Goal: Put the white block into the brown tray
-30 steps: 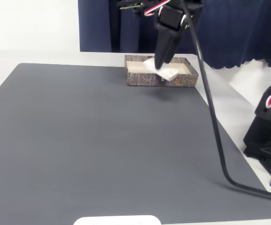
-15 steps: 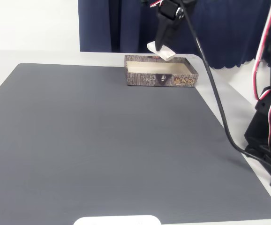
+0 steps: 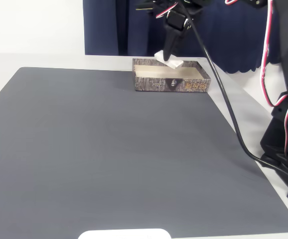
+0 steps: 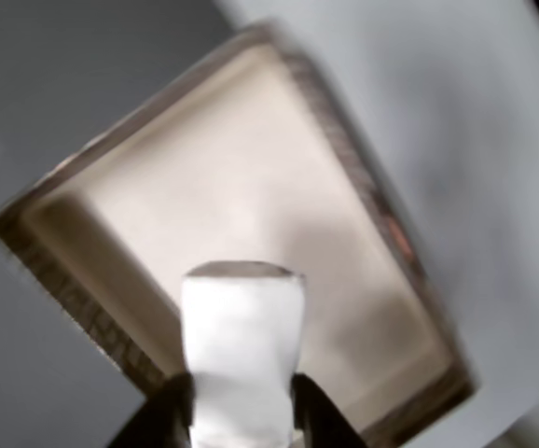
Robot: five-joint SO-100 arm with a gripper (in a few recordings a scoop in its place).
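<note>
In the fixed view, the black hand (image 3: 169, 57) hung over the back edge of the brown tray (image 3: 170, 84). It was clamped on the white block (image 3: 168, 61), which was tilted in the air, just above the tray's back wall and not lying inside. The tray sat at the far end of a big gray mat (image 3: 114, 149) on the white counter (image 3: 34, 59). A black cable (image 3: 223, 104) ran down from the arm, passed close by the tray's right end and crossed the mat's right side. A dark blue curtain (image 3: 233, 35) hung behind.

In the wrist view, the two dark fingers (image 4: 172, 411) squeezed the white block (image 4: 241, 345) from both sides. The block stuck out over the cream inside of the brown tray (image 4: 74, 280). Nothing lay in the tray under it. Gray mat (image 4: 64, 84) showed on the left and pale counter (image 4: 456, 121) on the right.
</note>
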